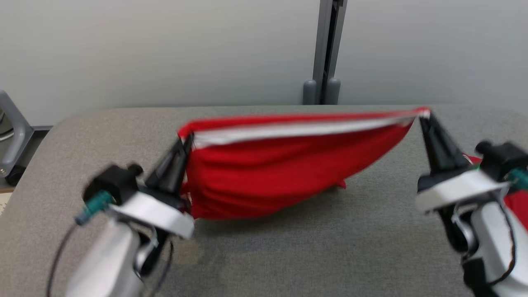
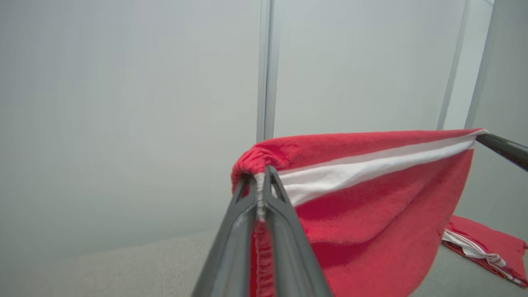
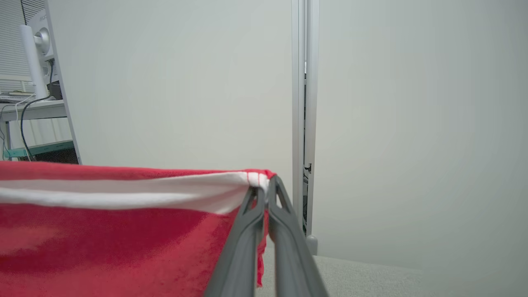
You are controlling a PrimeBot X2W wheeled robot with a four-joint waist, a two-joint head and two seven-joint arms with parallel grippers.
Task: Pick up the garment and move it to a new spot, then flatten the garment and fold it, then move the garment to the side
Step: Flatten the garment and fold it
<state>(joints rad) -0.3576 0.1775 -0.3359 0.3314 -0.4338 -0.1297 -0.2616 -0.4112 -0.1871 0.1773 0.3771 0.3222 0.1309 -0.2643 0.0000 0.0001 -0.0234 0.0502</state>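
Note:
The garment [image 1: 284, 173] is red cloth with a white band along its top edge. It hangs stretched between both grippers above the grey table [image 1: 313, 243], its lower edge sagging to the tabletop. My left gripper [image 1: 187, 140] is shut on the garment's left corner [image 2: 264, 165]. My right gripper [image 1: 423, 116] is shut on the right corner [image 3: 258, 177]. In the left wrist view the left gripper [image 2: 260, 175] pinches the white hem, and the other arm's finger [image 2: 501, 148] shows at the far corner. The right gripper [image 3: 264, 187] pinches the band's end.
Another red and white cloth [image 2: 484, 247] lies on the table by my right arm [image 1: 517, 206]. A grey post [image 1: 326, 49] stands against the pale wall behind the table. A grey frame [image 1: 12, 132] is off the table's left edge. A shelf with a monitor [image 3: 33, 62] is far left.

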